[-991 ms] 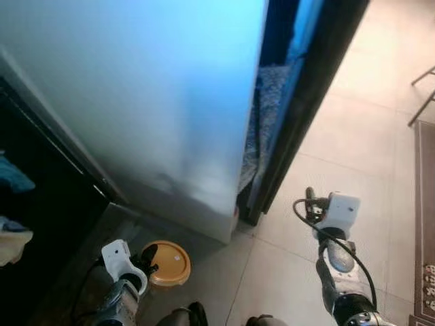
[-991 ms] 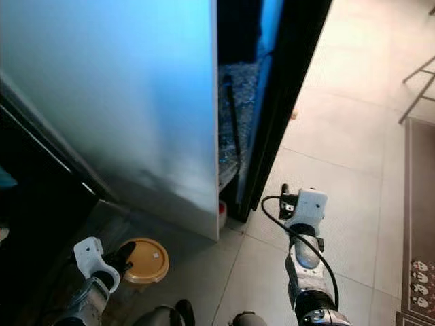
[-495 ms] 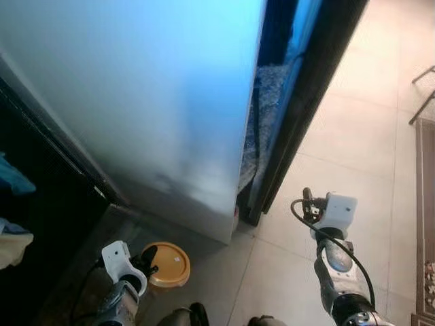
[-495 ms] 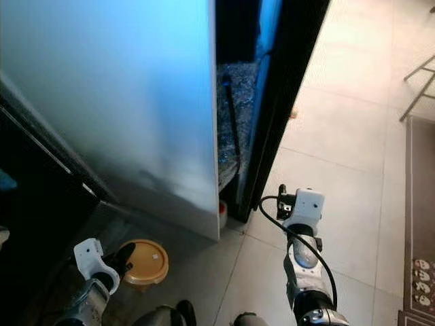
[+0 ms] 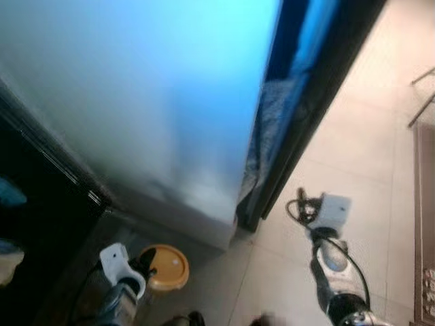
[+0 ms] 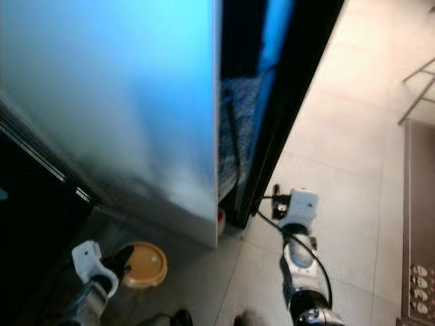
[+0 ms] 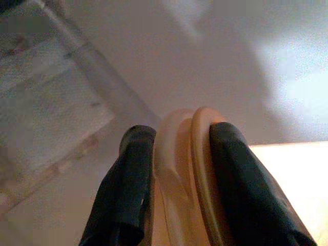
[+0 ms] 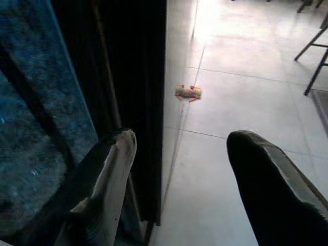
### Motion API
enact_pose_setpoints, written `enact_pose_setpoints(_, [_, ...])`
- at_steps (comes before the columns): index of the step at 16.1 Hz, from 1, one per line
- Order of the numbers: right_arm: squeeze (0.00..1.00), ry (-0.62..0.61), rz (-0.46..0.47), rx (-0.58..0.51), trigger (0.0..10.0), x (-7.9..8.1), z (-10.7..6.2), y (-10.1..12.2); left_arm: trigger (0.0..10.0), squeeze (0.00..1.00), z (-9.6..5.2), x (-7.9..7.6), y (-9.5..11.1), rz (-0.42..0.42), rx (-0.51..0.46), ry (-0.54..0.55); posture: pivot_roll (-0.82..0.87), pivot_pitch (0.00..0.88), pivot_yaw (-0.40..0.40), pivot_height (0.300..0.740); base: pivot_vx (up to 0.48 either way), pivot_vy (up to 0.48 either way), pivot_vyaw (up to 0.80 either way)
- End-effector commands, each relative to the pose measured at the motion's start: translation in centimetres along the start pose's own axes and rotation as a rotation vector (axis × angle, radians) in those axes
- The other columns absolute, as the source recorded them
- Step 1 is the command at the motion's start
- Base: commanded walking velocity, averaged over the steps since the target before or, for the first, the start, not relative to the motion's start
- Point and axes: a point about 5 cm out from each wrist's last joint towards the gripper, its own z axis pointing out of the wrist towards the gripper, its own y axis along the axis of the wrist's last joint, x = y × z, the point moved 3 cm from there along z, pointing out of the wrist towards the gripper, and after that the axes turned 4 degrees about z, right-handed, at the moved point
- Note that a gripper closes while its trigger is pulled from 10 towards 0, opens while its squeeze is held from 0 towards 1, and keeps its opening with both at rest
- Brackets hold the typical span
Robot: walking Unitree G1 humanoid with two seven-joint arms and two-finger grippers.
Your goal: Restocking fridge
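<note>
Down at the lower left, the left gripper (image 7: 177,189) stays pinched on the rim of a round tan container (image 5: 165,266), jaws pressed against either side of it, low over the tiled floor (image 5: 353,156) in front of the pale fridge door (image 5: 136,102). Since the earlier frames the head views have blurred and the whole picture has shifted slightly. Contents of the container cannot be made out. The right gripper (image 8: 179,169) hovers beside the dark fridge edge (image 8: 133,77), jaws spread wide with nothing between them.
</note>
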Motion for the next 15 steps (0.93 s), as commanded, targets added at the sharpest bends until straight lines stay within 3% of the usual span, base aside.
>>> enact_pose_setpoints(1, [0.00,-0.017,-0.003,0.029,10.0,-0.6,-0.4,-0.7,10.0,0.00,-0.4,0.3,-1.2,-0.008,0.039,0.009,-0.05,0.208,0.051,0.740,0.251,0.000,0.00])
enact_pose_setpoints(11, [0.00,-0.014,-0.010,0.009,10.0,-0.8,-0.3,-0.3,10.0,0.00,-0.5,0.6,-1.3,-0.004,0.043,0.018,-0.05,0.212,0.054,0.740,0.000,0.000,0.00])
enact_pose_setpoints(13, [0.00,0.030,-0.008,-0.002,10.0,-0.5,0.2,0.4,10.0,0.00,-0.5,0.6,-1.3,-0.003,0.043,0.018,-0.05,0.211,0.054,0.740,0.000,0.000,0.00])
enact_pose_setpoints(15, [0.00,0.198,-0.048,0.005,10.0,1.5,0.7,0.9,10.0,0.00,-0.5,0.7,-1.3,-0.002,0.043,0.019,-0.05,0.212,0.055,0.740,0.000,0.000,0.00])
